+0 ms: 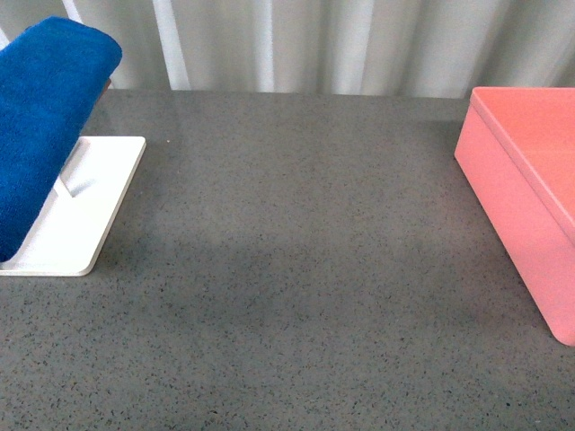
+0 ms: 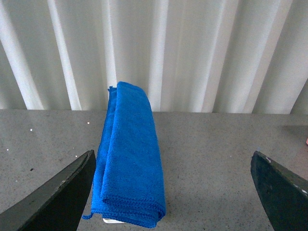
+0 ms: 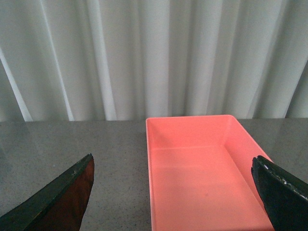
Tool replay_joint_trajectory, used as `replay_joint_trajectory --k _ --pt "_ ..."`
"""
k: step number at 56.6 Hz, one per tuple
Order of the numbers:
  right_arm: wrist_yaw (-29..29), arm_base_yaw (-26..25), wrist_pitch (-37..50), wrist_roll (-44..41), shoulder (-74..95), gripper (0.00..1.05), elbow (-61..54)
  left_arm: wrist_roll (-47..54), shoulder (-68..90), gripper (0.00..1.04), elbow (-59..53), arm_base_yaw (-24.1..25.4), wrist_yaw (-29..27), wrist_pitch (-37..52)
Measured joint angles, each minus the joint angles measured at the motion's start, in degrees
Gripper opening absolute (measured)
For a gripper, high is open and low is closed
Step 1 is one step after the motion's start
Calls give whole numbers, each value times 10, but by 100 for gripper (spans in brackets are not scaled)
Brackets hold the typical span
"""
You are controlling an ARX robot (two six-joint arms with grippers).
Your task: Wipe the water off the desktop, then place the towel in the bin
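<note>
grey desktop [image 1: 296, 269]; towel [image 2: 129, 159] ahead of left claw [image 2: 172, 161], spread wide, empty; right claw [image 3: 173, 161] same, facing bin [image 3: 192, 134].

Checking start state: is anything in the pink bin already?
No, the right wrist view looks straight into the bin and shows only its bare pink floor and walls.

Speckled grey desktop [image 1: 296, 269] bearing white stand [image 1: 103, 193], pink bin [image 1: 512, 215].

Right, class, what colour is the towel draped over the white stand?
Plain royal blue, no pattern; the towel shows best in the left wrist view.
</note>
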Motion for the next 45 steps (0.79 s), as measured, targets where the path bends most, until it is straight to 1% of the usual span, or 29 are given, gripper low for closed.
replay_joint_trajectory --k 45 --pt "0 0 0 0 0 98 0 0 0 98 0 0 0 0"
